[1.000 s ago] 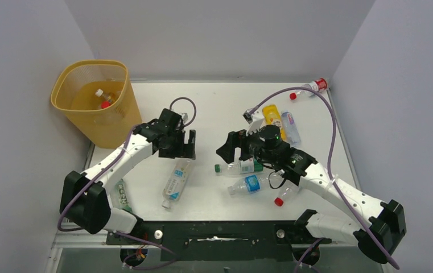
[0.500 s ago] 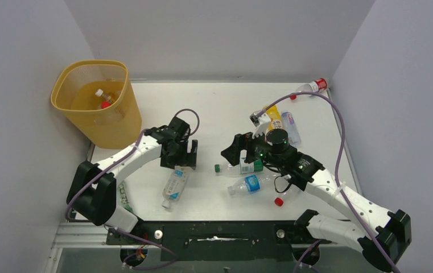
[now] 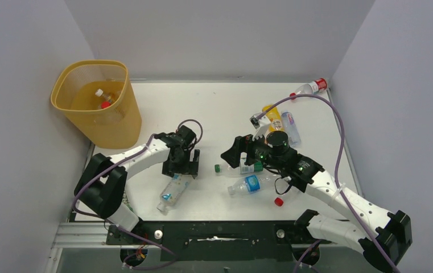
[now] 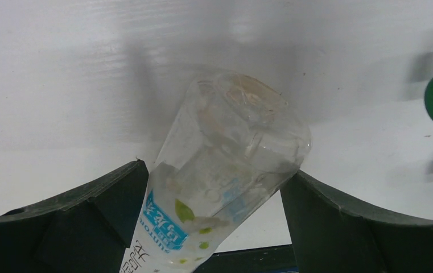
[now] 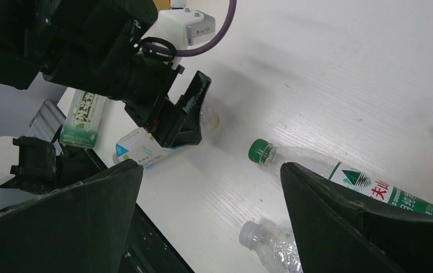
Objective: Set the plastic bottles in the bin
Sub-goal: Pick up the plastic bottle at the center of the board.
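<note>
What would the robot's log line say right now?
left end effector: open, straddling clear bottle | right end effector: open, near green-capped bottle | bin: holds bottles

White table [image 3: 225, 108], plastic bottles [image 3: 252, 183] lying on their sides across it

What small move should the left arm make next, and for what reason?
Probably close the left jaws. In the left wrist view they stand open on either side of the clear bottle with the blue label, which lies on the table between them and is not yet clamped. Once the bottle is held, it can be carried to the yellow bin.
</note>
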{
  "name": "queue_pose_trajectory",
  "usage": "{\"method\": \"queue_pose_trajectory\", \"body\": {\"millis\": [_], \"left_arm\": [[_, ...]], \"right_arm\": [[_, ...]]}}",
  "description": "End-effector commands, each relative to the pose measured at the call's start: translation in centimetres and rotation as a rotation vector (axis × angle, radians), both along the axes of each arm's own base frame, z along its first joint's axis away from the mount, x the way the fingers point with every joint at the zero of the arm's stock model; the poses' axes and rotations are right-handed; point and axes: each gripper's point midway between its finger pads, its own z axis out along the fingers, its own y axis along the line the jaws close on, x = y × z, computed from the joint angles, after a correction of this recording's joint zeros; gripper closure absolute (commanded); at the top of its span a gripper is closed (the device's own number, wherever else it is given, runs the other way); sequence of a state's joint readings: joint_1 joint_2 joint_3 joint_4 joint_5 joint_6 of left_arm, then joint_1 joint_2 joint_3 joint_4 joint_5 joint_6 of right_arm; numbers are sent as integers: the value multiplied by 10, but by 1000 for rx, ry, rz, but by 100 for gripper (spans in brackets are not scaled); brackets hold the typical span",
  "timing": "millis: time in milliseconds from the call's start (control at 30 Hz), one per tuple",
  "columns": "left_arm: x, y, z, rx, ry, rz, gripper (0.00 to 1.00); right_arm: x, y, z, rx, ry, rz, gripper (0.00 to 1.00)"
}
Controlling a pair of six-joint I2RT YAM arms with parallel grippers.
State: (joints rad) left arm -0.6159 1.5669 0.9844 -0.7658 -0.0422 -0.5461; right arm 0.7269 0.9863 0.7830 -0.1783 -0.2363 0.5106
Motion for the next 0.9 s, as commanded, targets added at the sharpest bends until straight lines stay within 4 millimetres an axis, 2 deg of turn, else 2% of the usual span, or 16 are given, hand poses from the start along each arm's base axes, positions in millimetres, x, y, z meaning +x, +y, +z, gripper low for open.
{"method": "queue_pose_trajectory", "body": {"millis": [0,67,167,367,467,700,867], "left_arm": [[0,-1,-12,17,-3,7,14],[-1,-1,-15,18,2,5,15],[-1,-3,-17,9,3,1,23],[4,-13,-11,-33,-9,-9,51],[9,-17,-3,-49,-25,-11,59],[37,-25,33,-73,-135,-5,60],[69,-24,63,-88,-214,10,60]], "right_arm": [[4,4,17,52,-55,5,2],[4,4,17,51,-54,6,2],[3,3,15,52,-52,5,2],[3,3,14,51,-52,5,2],[3,3,13,51,-50,3,2],[2,3,13,51,-47,6,2],[2,3,12,52,-43,6,2]]}}
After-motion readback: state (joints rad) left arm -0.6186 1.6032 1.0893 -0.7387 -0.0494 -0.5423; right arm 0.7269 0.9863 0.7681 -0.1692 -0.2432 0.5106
